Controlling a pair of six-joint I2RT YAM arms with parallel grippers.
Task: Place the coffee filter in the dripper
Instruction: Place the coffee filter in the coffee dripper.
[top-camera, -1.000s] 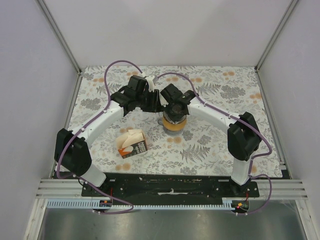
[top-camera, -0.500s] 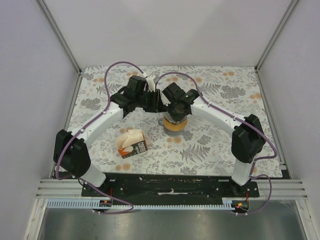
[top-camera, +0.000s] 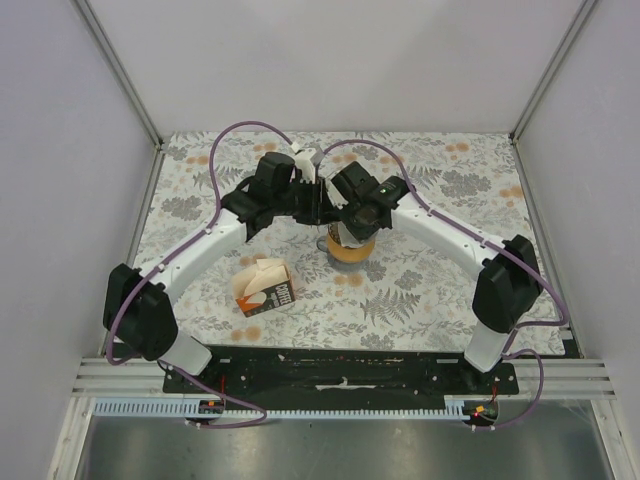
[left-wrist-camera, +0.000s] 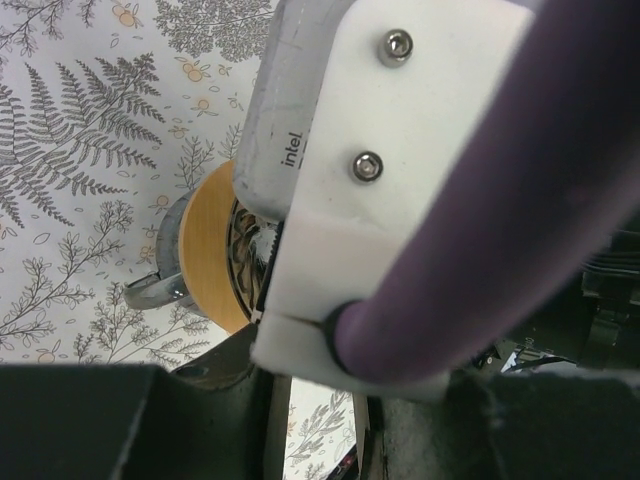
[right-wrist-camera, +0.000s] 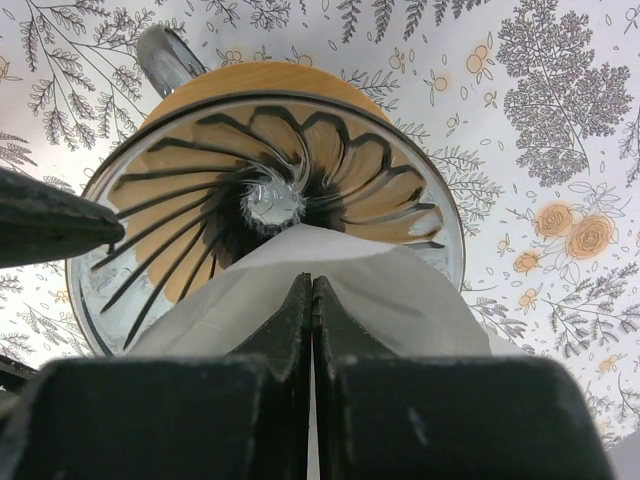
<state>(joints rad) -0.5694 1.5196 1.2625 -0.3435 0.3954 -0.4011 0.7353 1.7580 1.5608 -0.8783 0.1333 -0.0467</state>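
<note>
Since the earlier frame the right arm's elbow had swung outward toward the right wall. Both wrists had edged slightly toward the right, staying over the middle of the floral-patterned counter (top-camera: 440, 270).

Nearest the arm bases, left of centre, an orange, white and black cardboard carton (top-camera: 266, 287) lay on the counter, well apart from both end effectors.

Beyond it, mid-counter, stood the dripper (right-wrist-camera: 200, 190), a see-through cone with dark curved ribs. It sat in a flat tan wooden ring (left-wrist-camera: 205, 250), with its small shiny side handle (right-wrist-camera: 162, 50) pointing away from the right wrist camera.

The right end effector (right-wrist-camera: 312, 290) was above the dripper's near rim, fingers pressed together and clamped on the coffee filter (right-wrist-camera: 400, 300), a thin white paper cone. The filter hung partly over the dripper's mouth, its upper edge near the centre hole, not seated inside.

The left end effector (left-wrist-camera: 355, 395) was just beside the right one, on the dripper's left, fingers apart. One dark fingertip (right-wrist-camera: 50, 225) showed near the dripper's rim; contact could not be told. The right wrist's white camera mount (left-wrist-camera: 400, 150) and purple cable (left-wrist-camera: 520, 220) blocked most of the left wrist view.
</note>
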